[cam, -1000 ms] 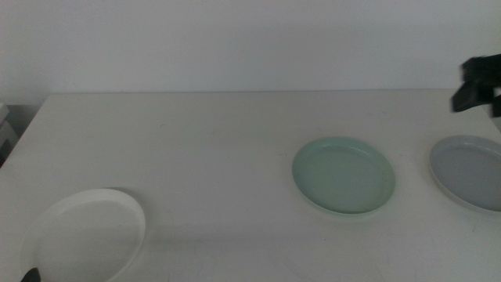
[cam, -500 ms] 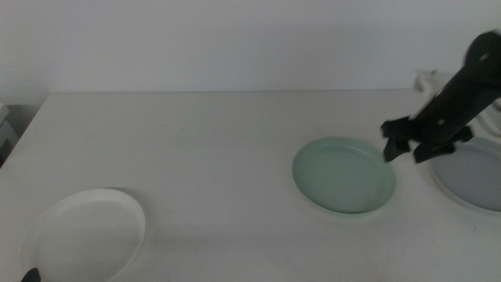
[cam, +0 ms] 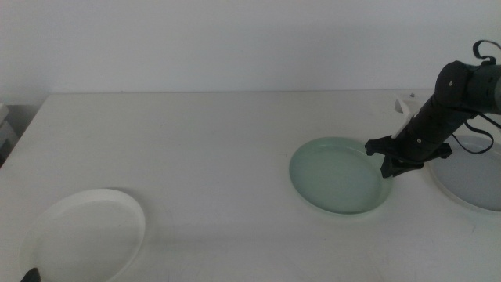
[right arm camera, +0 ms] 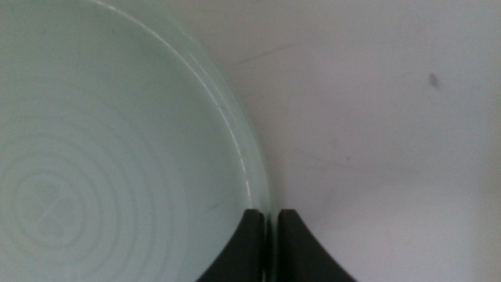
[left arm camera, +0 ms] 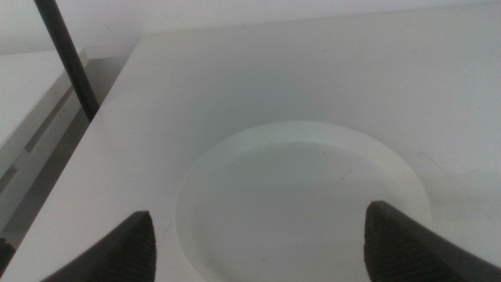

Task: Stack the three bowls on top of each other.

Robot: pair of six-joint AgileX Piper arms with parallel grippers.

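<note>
We see that the right gripper (cam: 390, 160) has come a long way in the last second: it was high at the right edge of the middle view, then over the gap between two bowls, and now it is down at the right rim of the mint green bowl (cam: 339, 175). In the right wrist view its two dark jaws are pressed almost together, with the thin rim of the mint green bowl (right arm camera: 117, 157) pinched between them. The bowl also sits a little more to the left on the surface (cam: 211, 149) than before, so we think the grip has already nudged it.

The grey-blue bowl (cam: 473, 176) lies just beside it on the right, partly behind the arm, and has not moved. The white bowl (cam: 86, 235) is well apart, at the near left corner, also unchanged. The left gripper (left arm camera: 258, 243) waits above the white bowl (left arm camera: 305, 196) with its jaws spread wide.

For the task this means that stacking is only beginning: no bowl lies on another yet. In our judgement the next step is to lift the mint green bowl by its rim and carry it onto one of the others.
</note>
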